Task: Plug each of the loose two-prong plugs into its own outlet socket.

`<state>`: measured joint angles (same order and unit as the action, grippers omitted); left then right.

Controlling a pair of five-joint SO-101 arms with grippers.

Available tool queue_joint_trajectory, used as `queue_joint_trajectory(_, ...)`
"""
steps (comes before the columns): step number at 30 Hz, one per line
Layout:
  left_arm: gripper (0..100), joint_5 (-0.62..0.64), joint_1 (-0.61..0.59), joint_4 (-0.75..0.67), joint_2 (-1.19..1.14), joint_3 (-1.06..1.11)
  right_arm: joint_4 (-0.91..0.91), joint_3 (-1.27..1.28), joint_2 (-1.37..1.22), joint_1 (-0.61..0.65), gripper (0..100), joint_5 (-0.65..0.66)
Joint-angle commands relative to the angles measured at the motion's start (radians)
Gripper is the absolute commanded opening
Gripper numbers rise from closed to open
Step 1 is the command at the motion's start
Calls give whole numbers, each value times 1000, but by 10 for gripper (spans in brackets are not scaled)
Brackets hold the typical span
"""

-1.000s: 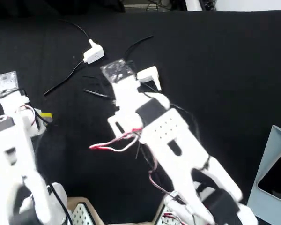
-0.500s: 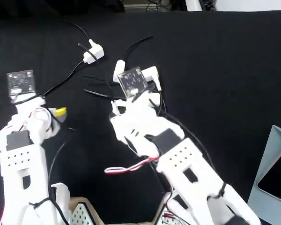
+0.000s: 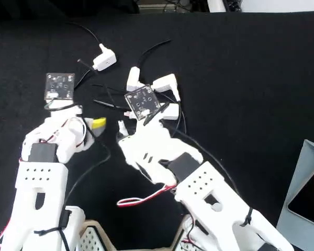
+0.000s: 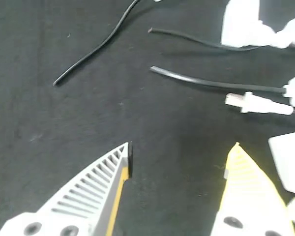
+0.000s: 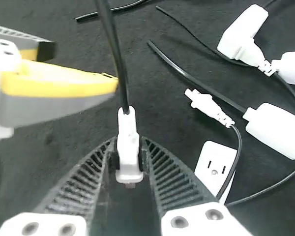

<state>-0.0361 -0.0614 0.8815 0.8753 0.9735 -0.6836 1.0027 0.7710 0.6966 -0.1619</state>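
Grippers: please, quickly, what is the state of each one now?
Left gripper: open, holding nothing.
Right gripper: closed on a white plug.

A: Can any text, label, number or sign be read here?
B: None can be read. No print is made out on the outlet socket [image 5: 215,164] or the plug [image 5: 127,147].

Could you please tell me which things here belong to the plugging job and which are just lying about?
Job: plug held in right gripper; loose two-prong plug; outlet socket; corded white block, probably another outlet.
Lying about: grey-blue box.
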Motion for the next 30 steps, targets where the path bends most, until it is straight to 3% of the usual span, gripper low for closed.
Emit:
queue_joint_trajectory(1,311,6,70,-18,25,-67,15,-7,27,32,11,-8)
queue_joint_trajectory(13,311,54,142,41,44,-117,23,8,22,38,11,-5)
queue_joint_trajectory(23,311,51,254,178,417,-25,17,12,27,25,11,-9)
queue_joint_trajectory(30,311,51,168,176,453,5,15,13,27,-35,11,-9)
